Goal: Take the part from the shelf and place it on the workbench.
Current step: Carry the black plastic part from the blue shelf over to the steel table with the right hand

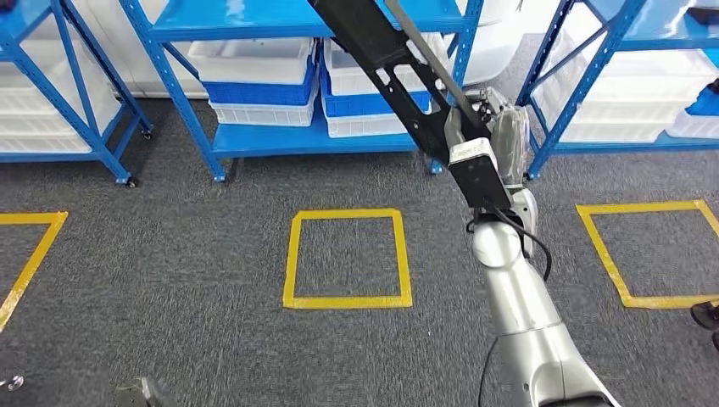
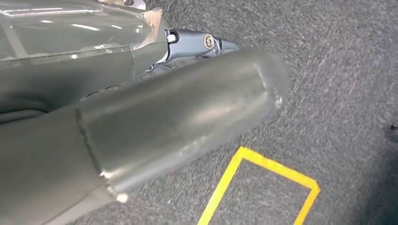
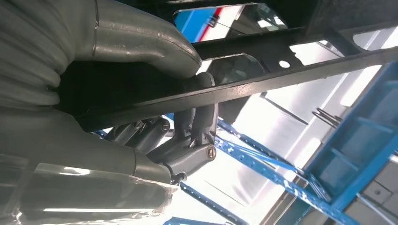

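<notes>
The part is a long black metal bracket with holes, slanting from the top middle of the head view down to my right hand. That hand grips its lower end, raised in front of the blue shelf. In the right wrist view the thumb lies over the black bar and the darker fingers wrap it from the other side. My left hand hangs over the grey carpet with nothing in it, its thumb apart from the fingers.
Blue racks hold white and blue bins along the back. Yellow tape squares mark the grey carpet, another at the right. Black caster wheels show at the right edge.
</notes>
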